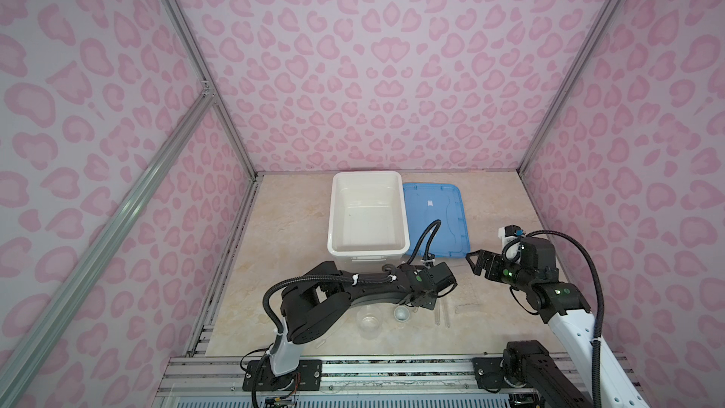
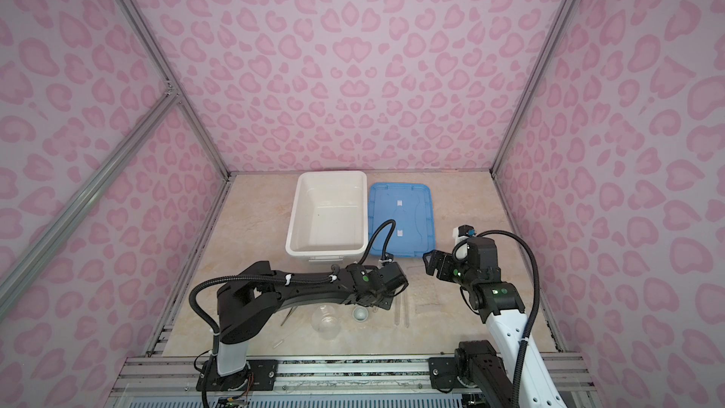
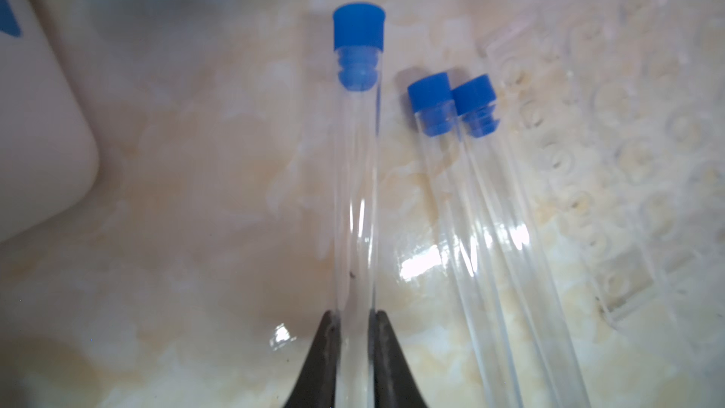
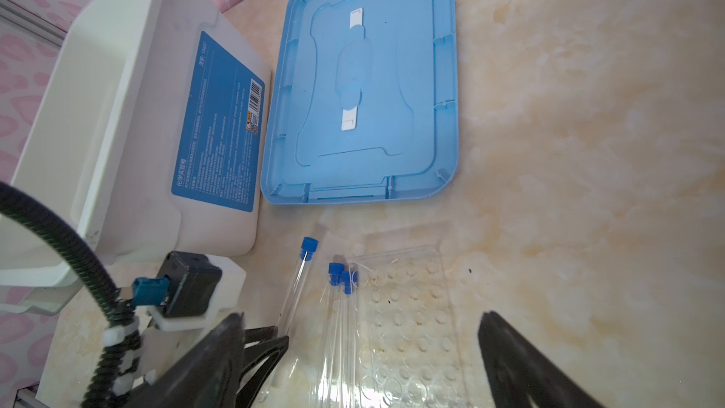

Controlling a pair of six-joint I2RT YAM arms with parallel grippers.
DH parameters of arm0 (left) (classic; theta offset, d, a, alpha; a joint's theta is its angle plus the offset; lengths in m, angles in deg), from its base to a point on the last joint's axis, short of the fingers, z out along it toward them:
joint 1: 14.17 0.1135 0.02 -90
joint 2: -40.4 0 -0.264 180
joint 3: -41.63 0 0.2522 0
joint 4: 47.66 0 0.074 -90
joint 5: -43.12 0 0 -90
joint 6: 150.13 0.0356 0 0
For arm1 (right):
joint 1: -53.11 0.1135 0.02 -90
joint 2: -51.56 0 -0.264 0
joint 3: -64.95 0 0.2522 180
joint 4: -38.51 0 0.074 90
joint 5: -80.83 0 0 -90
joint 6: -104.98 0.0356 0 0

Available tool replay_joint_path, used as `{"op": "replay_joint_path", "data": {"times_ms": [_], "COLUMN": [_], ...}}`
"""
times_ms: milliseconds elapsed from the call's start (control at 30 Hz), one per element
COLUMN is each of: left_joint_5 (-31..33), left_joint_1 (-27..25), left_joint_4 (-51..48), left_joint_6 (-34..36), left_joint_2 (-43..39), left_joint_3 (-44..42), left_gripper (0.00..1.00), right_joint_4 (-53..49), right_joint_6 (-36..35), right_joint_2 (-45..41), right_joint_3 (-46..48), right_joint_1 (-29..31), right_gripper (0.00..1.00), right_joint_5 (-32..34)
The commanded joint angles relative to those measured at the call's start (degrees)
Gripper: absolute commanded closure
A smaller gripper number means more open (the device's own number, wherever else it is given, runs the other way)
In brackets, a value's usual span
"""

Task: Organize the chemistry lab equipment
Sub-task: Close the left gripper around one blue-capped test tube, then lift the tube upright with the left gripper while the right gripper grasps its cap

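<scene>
taking the table as a clock face with twelve at the far wall: at about seven o'clock the thin tweezers lay flat, partly under my left arm. just right of them, near six, sat the clear beaker. the small round dish sat beside it, not touching. at twelve stood the white bin, and the blue lid lay flat beside it toward one o'clock, their edges close together.

my left gripper was at about five o'clock, pointing down. its two fingers pressed on both sides of one tube, at the part far from its blue cap, and the cap pointed toward twelve. i could not tell whether that tube was off the table. the two other tubes lay side by side just to its right, their caps touching. right of those lay the clear dimpled tray, flat, with the nearer tube along its edge.

my right gripper hovered near three o'clock above the table, its jaws spread wide with nothing between them.
</scene>
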Motion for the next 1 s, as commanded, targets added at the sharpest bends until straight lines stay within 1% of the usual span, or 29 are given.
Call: {"op": "replay_joint_path", "data": {"times_ms": [0, 100, 200, 300, 400, 433, 500, 533, 600, 667, 767, 800, 900, 967], "left_joint_5": [1.1, 1.5, 1.2, 2.2, 1.9, 1.7, 2.0, 2.5, 3.8, 4.8, 5.9, 5.8, 6.1, 6.3], "left_joint_1": [0.0, -0.1, -0.6, -1.3, -1.4, -1.6, -1.8, -2.1, -2.8, -3.4, -4.2, -4.3, -4.5, -4.5], "left_joint_4": [10.1, 16.3, 24.9, 30.9, 36.1, 38.1, 39.6, 40.2, 40.8, 40.2, 40.0, 40.1, 39.7, 39.5], "left_joint_6": [3.0, 5.7, 9.4, 13.2, 15.3, 15.9, 16.5, 16.9, 17.5, 18.0, 18.4, 18.3, 18.1, 18.2], "left_joint_2": [-4.0, -7.1, -11.1, -14.2, -16.3, -16.9, -17.4, -17.7, -18.3, -18.4, -18.4, -18.4, -17.9, -17.6], "left_joint_3": [-3.5, -6.3, -10.9, -14.8, -18.3, -19.3, -20.3, -20.8, -21.3, -21.1, -20.9, -20.8, -20.4, -20.3], "left_gripper": [0.88, 0.89, 0.89, 0.89, 0.89, 0.89, 0.89, 0.89, 0.89, 0.9, 0.91, 0.91, 0.91, 0.91], "right_joint_4": [1.3, -0.7, -3.4, -3.8, -3.2, -2.9, -2.8, -2.9, -2.6, -1.1, 1.4, 1.7, 2.2, 2.3], "right_joint_6": [0.1, -0.4, -1.6, -1.5, -0.5, -0.5, -1.2, -1.3, -1.2, -0.2, 1.1, 1.2, 1.3, 1.5], "right_joint_2": [1.6, 3.4, 4.9, 6.1, 7.8, 8.6, 10.1, 11.1, 12.4, 13.6, 14.8, 15.3, 15.4, 14.9], "right_joint_3": [-1.7, -5.0, -8.7, -10.5, -11.3, -11.4, -11.9, -12.1, -12.1, -11.4, -10.2, -10.1, -9.9, -9.5], "right_joint_1": [-0.7, -1.7, -2.1, -1.9, 0.4, 2.1, 5.4, 7.2, 9.1, 9.8, 10.3, 10.5, 10.8, 10.7], "right_gripper": [0.06, 0.07, 0.08, 0.1, 0.14, 0.16, 0.2, 0.21, 0.25, 0.28, 0.36, 0.4, 0.48, 0.55], "right_joint_5": [-3.6, -7.1, -10.0, -13.8, -16.5, -16.4, -15.7, -14.3, -12.4, -11.7, -12.6, -13.0, -13.5, -13.6]}}
